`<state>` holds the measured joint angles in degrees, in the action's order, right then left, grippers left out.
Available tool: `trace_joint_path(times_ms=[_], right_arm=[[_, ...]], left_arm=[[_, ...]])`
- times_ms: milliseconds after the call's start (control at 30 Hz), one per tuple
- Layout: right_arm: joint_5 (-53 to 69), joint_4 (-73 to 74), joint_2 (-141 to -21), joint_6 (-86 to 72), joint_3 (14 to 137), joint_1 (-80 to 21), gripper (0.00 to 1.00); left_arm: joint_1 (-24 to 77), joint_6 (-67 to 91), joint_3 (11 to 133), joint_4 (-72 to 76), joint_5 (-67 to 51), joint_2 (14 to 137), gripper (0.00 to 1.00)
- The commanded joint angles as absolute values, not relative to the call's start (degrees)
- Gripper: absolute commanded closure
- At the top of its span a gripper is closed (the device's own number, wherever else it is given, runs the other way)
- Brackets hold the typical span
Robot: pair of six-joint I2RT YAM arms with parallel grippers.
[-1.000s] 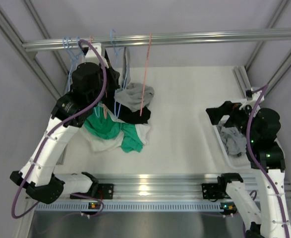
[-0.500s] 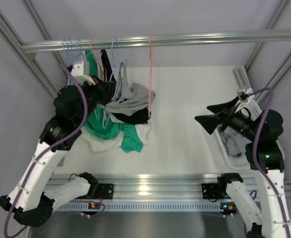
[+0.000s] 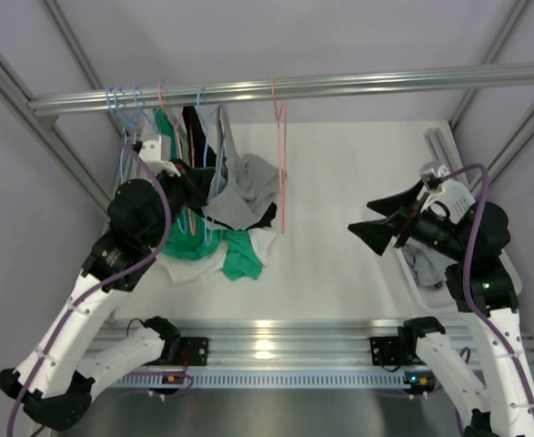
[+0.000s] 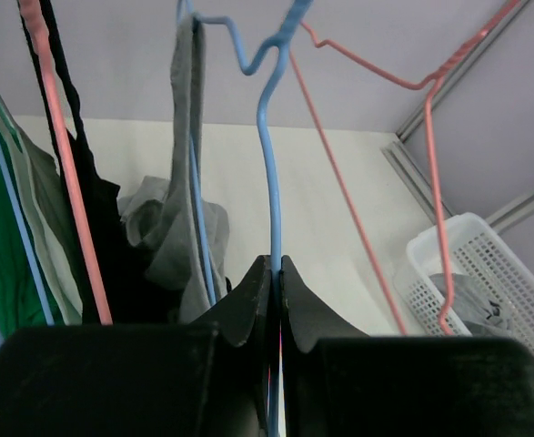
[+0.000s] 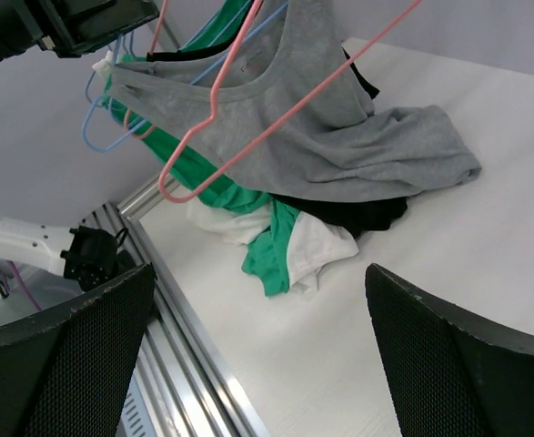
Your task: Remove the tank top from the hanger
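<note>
A grey tank top (image 3: 244, 187) hangs from a blue hanger (image 4: 268, 137) on the rail (image 3: 357, 84); its lower part drapes over a heap of clothes. My left gripper (image 4: 276, 266) is shut on the blue hanger's wire, well below the hook and beside a grey strap (image 4: 186, 109). In the top view the left gripper (image 3: 183, 177) sits left of the top. Right of the heap, my right gripper (image 3: 376, 229) is open and empty, pointing left. The right wrist view shows the tank top (image 5: 339, 137) spread wide beyond my right gripper (image 5: 259, 273).
An empty pink hanger (image 3: 280, 155) hangs just right of the tank top. More hangers with green and black garments (image 3: 171, 123) crowd the rail's left end. Green (image 3: 235, 259), white and black clothes lie heaped below. A white basket (image 4: 485, 273) with grey cloth stands at the right.
The left arm has drawn back and down with the blue hanger, so the grey top has shifted with it. The right gripper has swung left, away from the basket.
</note>
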<state>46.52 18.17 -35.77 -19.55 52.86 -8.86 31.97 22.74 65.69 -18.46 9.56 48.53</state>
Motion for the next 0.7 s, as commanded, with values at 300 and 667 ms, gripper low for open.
trace_joint_path(times_ms=[300,667], right_arm=[[44.65,13.97,-35.42,-17.4,52.03,-9.67,0.04],[43.95,13.89,-35.42,-16.61,52.03,-9.67,0.04]], left_arm=[[32.43,20.48,76.54,-17.41,13.45,60.11,1.0],[30.15,20.21,84.81,-19.42,10.56,70.92,1.0]])
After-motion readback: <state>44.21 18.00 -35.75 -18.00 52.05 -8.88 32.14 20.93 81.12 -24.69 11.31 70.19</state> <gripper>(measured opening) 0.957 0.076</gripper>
